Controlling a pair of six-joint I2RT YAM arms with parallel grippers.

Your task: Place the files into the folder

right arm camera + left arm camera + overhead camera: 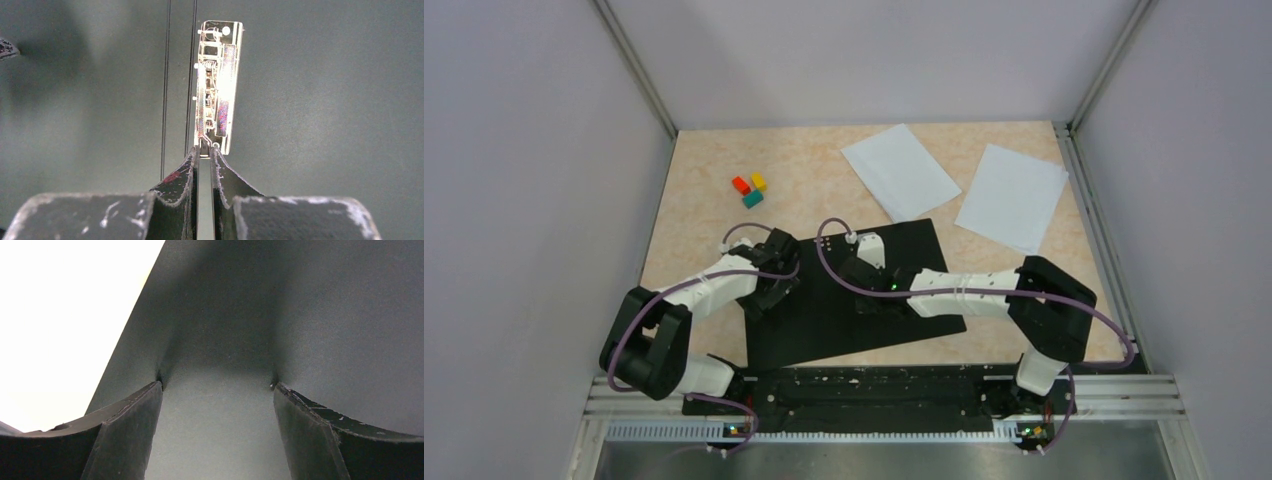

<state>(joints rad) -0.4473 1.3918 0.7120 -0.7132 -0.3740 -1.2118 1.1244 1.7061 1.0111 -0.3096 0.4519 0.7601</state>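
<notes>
While grey walls point(524, 150) box it, beige tabletop point(804, 190) bears folder point(824, 320).

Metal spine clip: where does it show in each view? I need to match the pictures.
Top external: not visible; the right gripper covers the middle of the folder.
Left wrist: not in it; only black folder and bright table.
Right wrist: upper centre, the metal spine clip, with the gripper tips at its near end.
Shared landmark: the folder's black inside surface.

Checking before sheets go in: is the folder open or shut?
Open: the folder lies spread flat, black inside facing up, metal clip exposed.
</notes>
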